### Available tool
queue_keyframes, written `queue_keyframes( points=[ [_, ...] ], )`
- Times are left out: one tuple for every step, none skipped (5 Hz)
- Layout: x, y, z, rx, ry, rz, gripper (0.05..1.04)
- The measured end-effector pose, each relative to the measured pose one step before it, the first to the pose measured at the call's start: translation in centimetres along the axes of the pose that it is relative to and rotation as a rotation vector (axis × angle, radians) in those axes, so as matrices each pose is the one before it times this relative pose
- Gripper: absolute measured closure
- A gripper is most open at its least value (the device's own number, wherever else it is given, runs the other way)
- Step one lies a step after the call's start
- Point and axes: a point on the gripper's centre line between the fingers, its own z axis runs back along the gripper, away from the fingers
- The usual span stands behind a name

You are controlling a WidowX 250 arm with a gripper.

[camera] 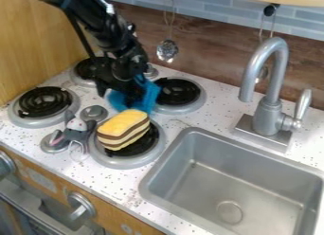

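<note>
The black gripper (120,94) hangs over the back part of the stove, at a blue cloth (147,97) that lies bunched between the back burners. Part of the cloth is hidden behind the gripper; whether it is gripped I cannot tell. In front of the gripper, a yellow and brown striped toy cake (124,129) rests on the front right burner. Left of the cake lies a grey plush mouse (77,126).
A grey sink (231,182) takes up the right front, with a silver faucet (269,94) behind it. Black coil burners (44,102) surround the work spot. Metal utensils (167,50) hang at the back wall. A wooden panel (38,40) stands at the left.
</note>
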Motion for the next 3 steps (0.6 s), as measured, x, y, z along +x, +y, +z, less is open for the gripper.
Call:
queue_keyframes(
  points=[
    [0.588, 0.71, -0.36, 0.0171, -0.0031, 0.0222, 0.082],
    [0.104, 0.168, -0.067, -0.004, -0.0026, 0.0047, 0.083],
    [-0.09, -0.561, -0.022, -0.0301, -0.0082, -0.0116, 0.082]
  ],
)
